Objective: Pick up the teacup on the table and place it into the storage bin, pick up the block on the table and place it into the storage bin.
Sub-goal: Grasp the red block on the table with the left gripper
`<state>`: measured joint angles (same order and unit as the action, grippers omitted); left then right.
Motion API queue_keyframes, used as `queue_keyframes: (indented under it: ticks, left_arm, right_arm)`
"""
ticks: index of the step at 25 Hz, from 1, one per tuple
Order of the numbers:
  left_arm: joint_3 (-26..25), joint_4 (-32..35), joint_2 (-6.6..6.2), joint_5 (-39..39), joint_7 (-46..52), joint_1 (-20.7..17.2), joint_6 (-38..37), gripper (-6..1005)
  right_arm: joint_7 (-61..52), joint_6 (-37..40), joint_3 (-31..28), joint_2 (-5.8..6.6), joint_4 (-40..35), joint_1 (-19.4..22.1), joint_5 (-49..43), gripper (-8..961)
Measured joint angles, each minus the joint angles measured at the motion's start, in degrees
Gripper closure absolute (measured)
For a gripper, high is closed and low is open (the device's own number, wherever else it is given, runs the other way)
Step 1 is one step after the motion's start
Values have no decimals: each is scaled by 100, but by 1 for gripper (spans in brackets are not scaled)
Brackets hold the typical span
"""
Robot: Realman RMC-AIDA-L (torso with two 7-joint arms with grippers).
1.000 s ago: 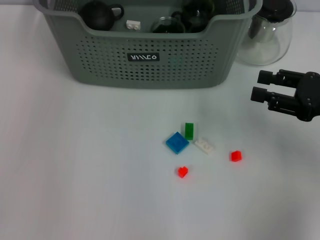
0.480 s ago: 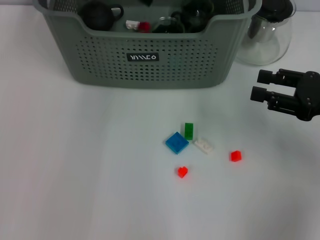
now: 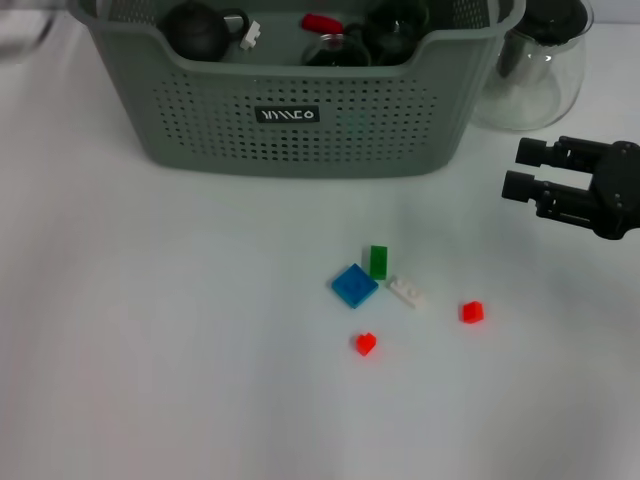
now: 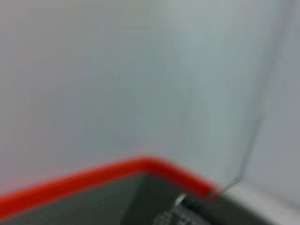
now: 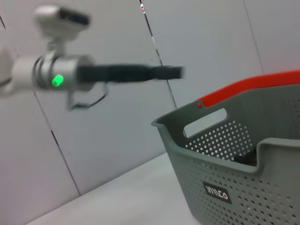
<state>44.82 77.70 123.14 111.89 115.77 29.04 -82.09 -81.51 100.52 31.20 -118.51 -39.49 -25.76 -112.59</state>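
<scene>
The grey-green storage bin stands at the back of the table and also shows in the right wrist view. Inside it lie a dark round teacup, a small white block and a red block. On the table in front are a blue block, a green block, a white block and two red blocks. My right gripper hovers open and empty, right of the bin. My left gripper is raised high, up and away from the bin.
A clear glass jug with a dark lid stands right of the bin, just behind my right gripper. A red-edged band runs along the bin's top rim. The left wrist view holds a blurred wall, that red edge and part of the bin below it.
A red block has appeared in the bin and slid toward its back. The small white block inside shifted left. My right gripper has stayed still.
</scene>
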Motion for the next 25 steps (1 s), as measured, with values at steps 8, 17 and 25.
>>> queue_keyframes:
  ticks: [8,17,25]
  left_arm:
    - [-1513,-2354,114,-423,-4048,-867,-2164,307]
    - [-1342,-5015,154,880,-6651,-812,-1436,306]
    - [-698,-6039,155,966,-7039,-339,-519,426]
  right_arm:
    - [-32,-7,0,11,6,-35,0,340]
    - [-97,-15,0,10,12,-52,0,340]
    - [-102,-15,-18,-1,12,-52,0,340]
